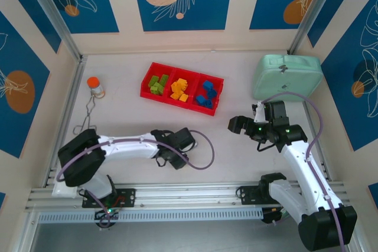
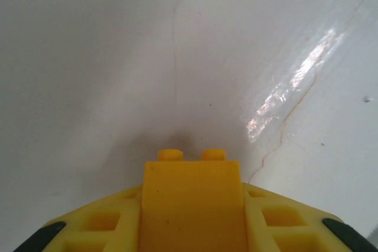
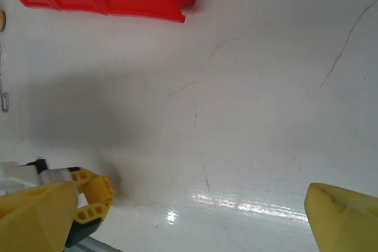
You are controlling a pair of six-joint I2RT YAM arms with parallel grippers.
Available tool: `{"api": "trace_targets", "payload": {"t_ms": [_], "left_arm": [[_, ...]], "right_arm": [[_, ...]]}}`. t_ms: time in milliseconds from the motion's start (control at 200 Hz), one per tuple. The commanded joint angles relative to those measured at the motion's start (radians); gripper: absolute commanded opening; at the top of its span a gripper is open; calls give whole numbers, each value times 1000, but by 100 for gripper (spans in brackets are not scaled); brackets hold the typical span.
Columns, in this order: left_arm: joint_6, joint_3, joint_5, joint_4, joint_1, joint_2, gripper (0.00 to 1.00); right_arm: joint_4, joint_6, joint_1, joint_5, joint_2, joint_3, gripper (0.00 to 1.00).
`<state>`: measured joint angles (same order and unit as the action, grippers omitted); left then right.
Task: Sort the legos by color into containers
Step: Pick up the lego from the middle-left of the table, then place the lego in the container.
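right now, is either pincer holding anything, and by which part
The left pincer grips an orange-yellow lego by its side faces, studs pointing away; the right pincer is open, empty.

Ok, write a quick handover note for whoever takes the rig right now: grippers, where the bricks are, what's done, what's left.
Left gripper: shut on one orange-yellow plastic brick, close to the white table, nearer the arm bases than the long red plastic tray.
Right gripper: open, holding nothing, near and right of the tray.
Tray: olive-green bricks in the left compartment, orange-yellow bricks in the middle, blue bricks in the right.
Done: those look sorted by colour.
Left: probably carry the held brick to the middle compartment and release it.
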<state>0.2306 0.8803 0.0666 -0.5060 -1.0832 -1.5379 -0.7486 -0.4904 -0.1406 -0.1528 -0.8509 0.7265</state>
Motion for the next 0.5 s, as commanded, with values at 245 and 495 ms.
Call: {"api": "trace_targets", "payload": {"t_ms": [245, 495], "left_arm": [[-43, 207, 96, -137, 286, 94, 37], [-51, 581, 107, -199, 421, -199, 34]], "right_arm": [[0, -12, 14, 15, 39, 4, 99], [15, -6, 29, -8, 39, -4, 99]]}}
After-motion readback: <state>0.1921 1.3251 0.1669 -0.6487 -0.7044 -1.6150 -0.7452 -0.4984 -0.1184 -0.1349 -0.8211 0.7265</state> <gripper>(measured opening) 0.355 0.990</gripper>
